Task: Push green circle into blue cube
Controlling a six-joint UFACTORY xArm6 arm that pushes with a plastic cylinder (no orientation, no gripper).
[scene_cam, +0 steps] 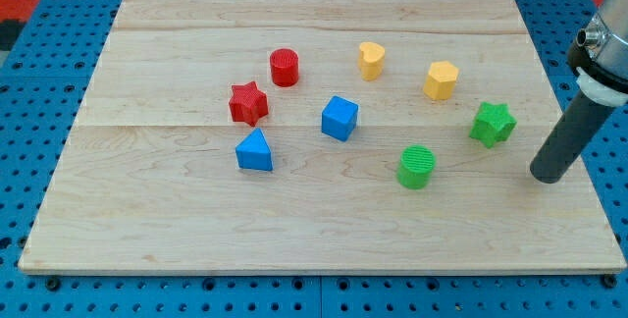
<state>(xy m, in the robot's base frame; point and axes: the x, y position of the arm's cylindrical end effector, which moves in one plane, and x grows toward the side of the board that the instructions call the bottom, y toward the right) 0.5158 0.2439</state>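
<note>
1. The green circle (416,167) lies on the wooden desk (294,230), toward the view's lower right of the blue cube (340,118) and apart from it.
2. My tip (546,177) rests on the desk well to the view's right of the green circle, touching no block.
3. The end effector is a plain dark rod with no jaws; it holds nothing.
4. A green star (493,124) sits up and to the view's right of the green circle, between it and the rod.
5. Left of the blue cube: a red star (248,103), a blue triangle (255,151) and a red cylinder (285,67).
6. Above and right of the blue cube: a yellow heart (371,60) and a yellow block (442,79).
</note>
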